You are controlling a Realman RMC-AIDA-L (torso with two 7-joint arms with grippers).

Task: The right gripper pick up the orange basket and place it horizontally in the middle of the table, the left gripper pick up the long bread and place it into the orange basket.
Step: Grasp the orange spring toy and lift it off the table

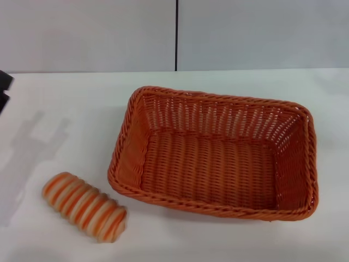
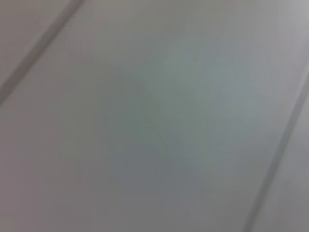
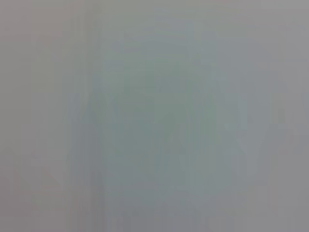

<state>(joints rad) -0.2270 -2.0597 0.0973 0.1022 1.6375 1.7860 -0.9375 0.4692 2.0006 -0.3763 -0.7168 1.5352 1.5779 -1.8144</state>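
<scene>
The orange basket (image 1: pixel 215 153) lies lengthwise across the white table (image 1: pixel 65 114), a little right of centre, upright and with nothing inside. The long bread (image 1: pixel 84 206), striped orange and cream, rests on the table just off the basket's near left corner, apart from it. A black piece of the left gripper (image 1: pixel 4 87) pokes in at the far left edge of the head view, well behind the bread; its fingers do not show. The right gripper is out of view. Both wrist views show only a blurred grey surface, with two dark slanting lines in the left one.
A grey wall (image 1: pixel 87 33) with a dark vertical seam (image 1: pixel 176 33) stands behind the table. The left arm casts a shadow (image 1: pixel 32 147) on the tabletop left of the basket.
</scene>
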